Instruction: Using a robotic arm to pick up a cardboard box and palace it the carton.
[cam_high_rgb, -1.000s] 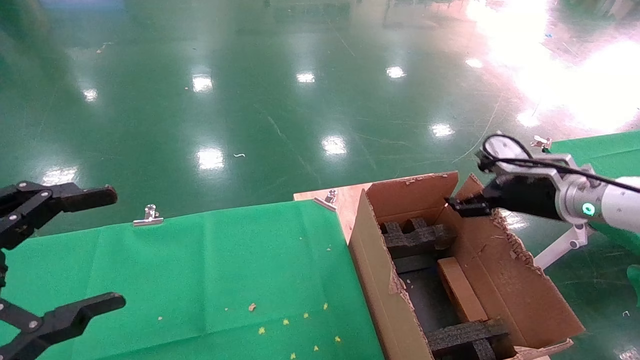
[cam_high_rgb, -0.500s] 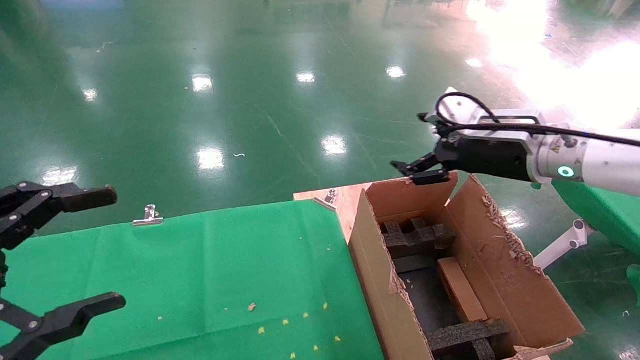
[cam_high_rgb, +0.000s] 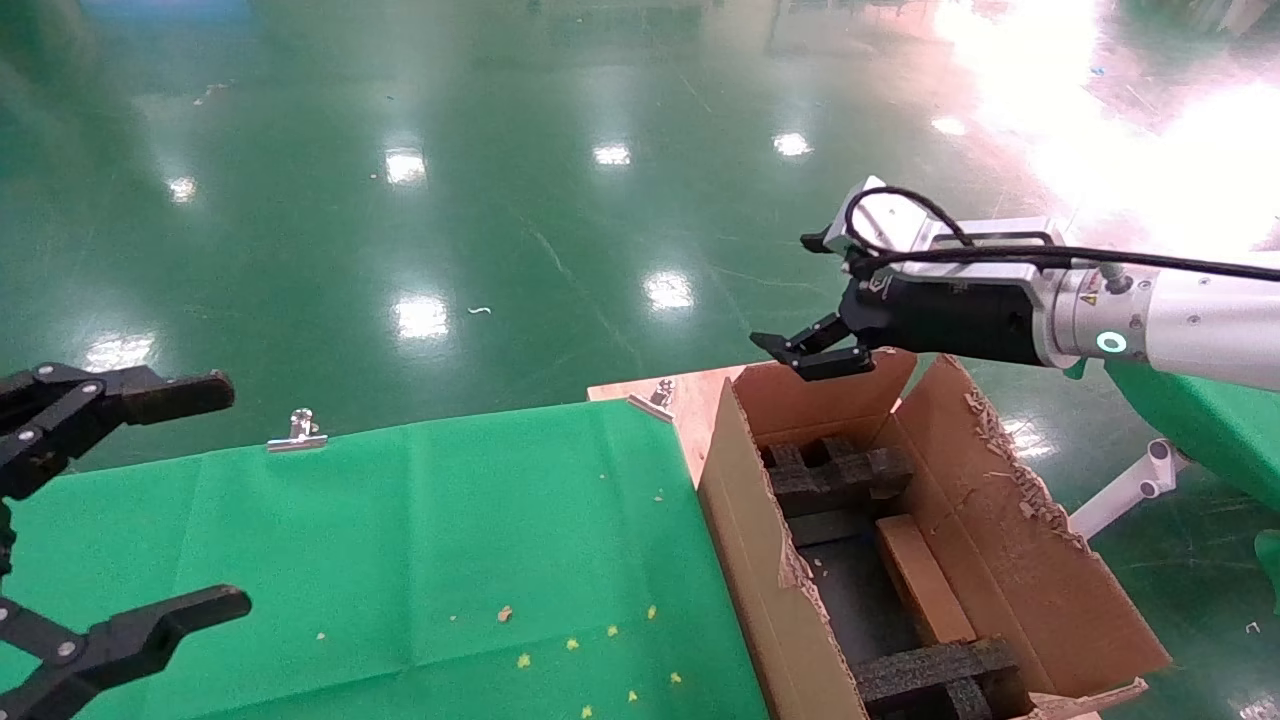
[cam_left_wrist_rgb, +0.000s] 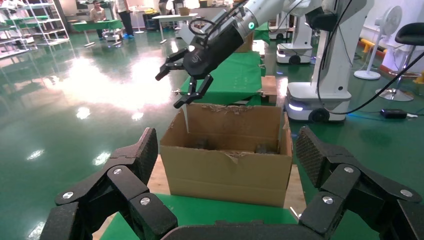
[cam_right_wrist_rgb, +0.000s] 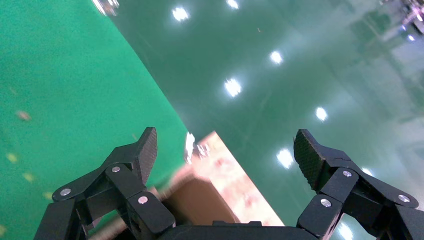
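Head view: the cardboard box (cam_high_rgb: 922, 578) lies inside the carton (cam_high_rgb: 745, 560), lower right, so placing looks done. The right gripper (cam_high_rgb: 812, 352), fingers spread and empty, has risen leftward above the far flap since earlier; next, probably reach further left. The left gripper (cam_high_rgb: 150, 500) hangs spread, lower left.

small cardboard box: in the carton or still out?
In. The cardboard box lies inside the carton, between black foam inserts.

Glossy green floor (cam_high_rgb: 420, 200) mirrors ceiling lights beyond a green-clothed table (cam_high_rgb: 400, 540).
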